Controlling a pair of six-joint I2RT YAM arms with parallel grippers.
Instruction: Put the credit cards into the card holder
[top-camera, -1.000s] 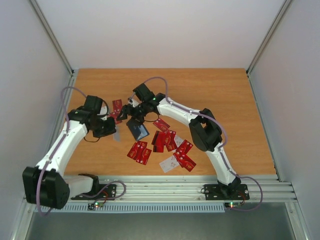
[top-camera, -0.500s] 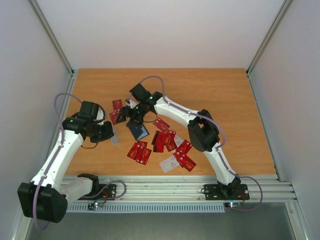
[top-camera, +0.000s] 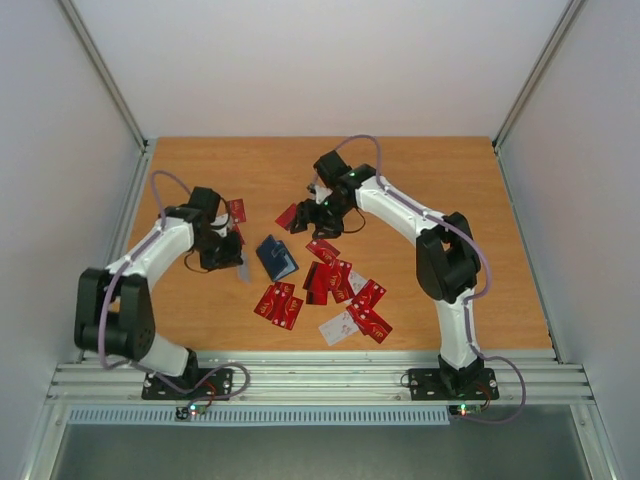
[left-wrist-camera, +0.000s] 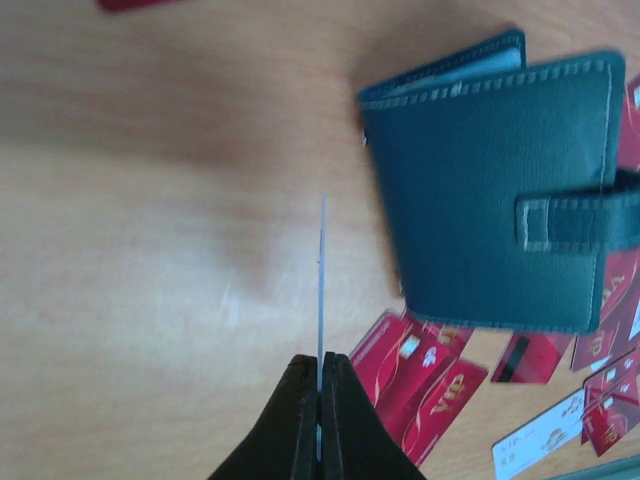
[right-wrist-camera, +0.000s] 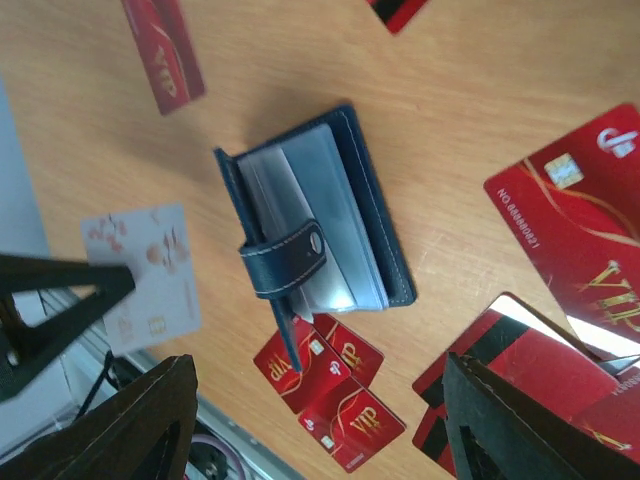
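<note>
Near the middle of the surface: card holder (top-camera: 277, 258) lies flat, strap across it.
Left gripper (left-wrist-camera: 320, 368): clamped on a white card (right-wrist-camera: 145, 270), just beside it, toward the left edge.
Right gripper (top-camera: 314, 220): spread apart, empty, farther back.
Nearer arm: we pick the left.

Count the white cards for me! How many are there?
3 for sure. One white card is pinched in the left gripper, beside the card holder. Another white card lies at the near edge of the red cards, and a third shows between them. More may hide underneath.
</note>
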